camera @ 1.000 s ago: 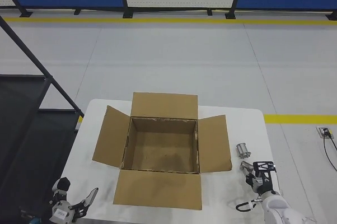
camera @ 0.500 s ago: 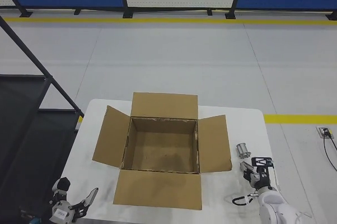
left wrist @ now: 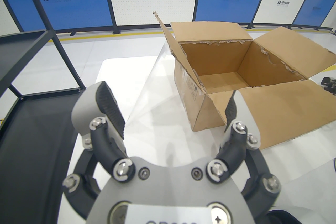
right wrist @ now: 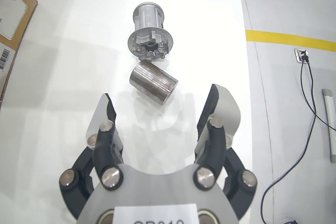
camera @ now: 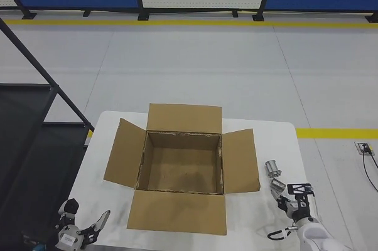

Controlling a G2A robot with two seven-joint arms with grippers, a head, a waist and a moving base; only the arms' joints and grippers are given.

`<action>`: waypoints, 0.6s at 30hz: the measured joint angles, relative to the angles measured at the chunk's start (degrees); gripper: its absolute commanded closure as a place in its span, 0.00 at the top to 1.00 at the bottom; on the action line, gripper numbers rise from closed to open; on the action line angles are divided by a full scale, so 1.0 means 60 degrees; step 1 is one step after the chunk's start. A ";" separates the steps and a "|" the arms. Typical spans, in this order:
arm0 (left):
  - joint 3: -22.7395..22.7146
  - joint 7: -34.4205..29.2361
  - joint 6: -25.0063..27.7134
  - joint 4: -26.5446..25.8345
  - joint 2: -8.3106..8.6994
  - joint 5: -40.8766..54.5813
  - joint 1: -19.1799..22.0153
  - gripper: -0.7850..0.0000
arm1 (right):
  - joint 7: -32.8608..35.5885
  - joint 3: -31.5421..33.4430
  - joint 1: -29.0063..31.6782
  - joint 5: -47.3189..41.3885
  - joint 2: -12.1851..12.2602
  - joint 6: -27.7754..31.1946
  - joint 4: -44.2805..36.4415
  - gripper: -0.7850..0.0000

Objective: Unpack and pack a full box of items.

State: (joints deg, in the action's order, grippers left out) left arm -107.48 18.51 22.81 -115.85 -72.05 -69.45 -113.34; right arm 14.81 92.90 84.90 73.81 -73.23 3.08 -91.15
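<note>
Right tool [right wrist: 160,95] backed off, cylinder [right wrist: 153,87] uncovered

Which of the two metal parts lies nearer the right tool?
The plain smooth cylinder, just ahead of the right tool; the flanged part lies beyond it.

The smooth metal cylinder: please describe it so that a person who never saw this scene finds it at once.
Find the open cardboard box on the white table. To the robot's right of it, two metal parts lie close together. The cylinder is the one nearer the robot: plain, smooth, on its side, while the flanged part has a toothed rim.
</note>
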 measured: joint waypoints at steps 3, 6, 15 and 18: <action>0.0000 0.0000 0.0000 0.0000 0.0000 0.0000 0.0000 1.00 | 0.0082 -0.0167 -0.0236 0.0051 -0.0025 -0.0266 0.0213 0.80; 0.0000 0.0000 0.0000 0.0000 0.0000 0.0000 0.0000 1.00 | 0.0249 -0.0373 -0.0587 0.0251 -0.0055 -0.0674 0.0559 0.78; 0.0000 0.0000 0.0000 0.0000 0.0000 0.0000 0.0000 1.00 | 0.0198 -0.0727 -0.1263 0.0374 -0.0115 -0.1155 0.1131 0.78; 0.0000 0.0000 0.0000 0.0000 0.0000 0.0000 0.0000 1.00 | 0.0102 -0.0735 -0.1285 0.0387 -0.0127 -0.1357 0.1135 0.78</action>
State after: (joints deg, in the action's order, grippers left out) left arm -107.48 18.51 22.81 -115.85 -72.05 -69.45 -113.34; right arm 15.43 88.49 77.19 76.13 -73.99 -5.07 -84.34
